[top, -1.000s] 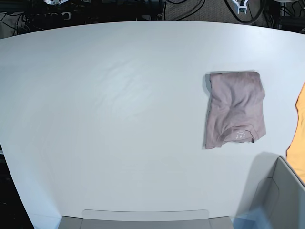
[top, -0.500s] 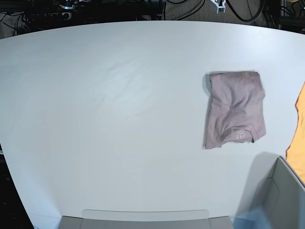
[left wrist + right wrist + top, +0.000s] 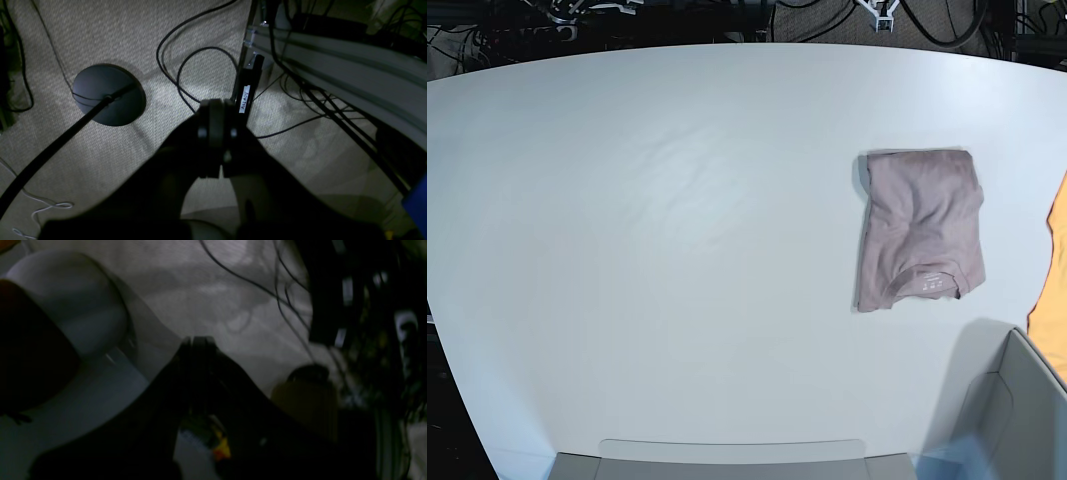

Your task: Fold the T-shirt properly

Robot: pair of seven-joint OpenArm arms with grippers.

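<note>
Only far-edge hardware point(image 3: 882, 20) shifted; T-shirt point(image 3: 924, 225) static on table point(image 3: 677, 300), folded, long axis running near-to-far, likely nearer left gripper point(image 3: 217, 103) than right gripper point(image 3: 199, 340), both fingertips together, off-table.

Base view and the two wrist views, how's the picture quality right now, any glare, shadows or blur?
Base: bright, a soft pale sheen on the table, a thin shadow along the T-shirt's left edge; left wrist: dim, floor weave sharp, gripper very dark; right wrist: dark, widely blurred.
</note>
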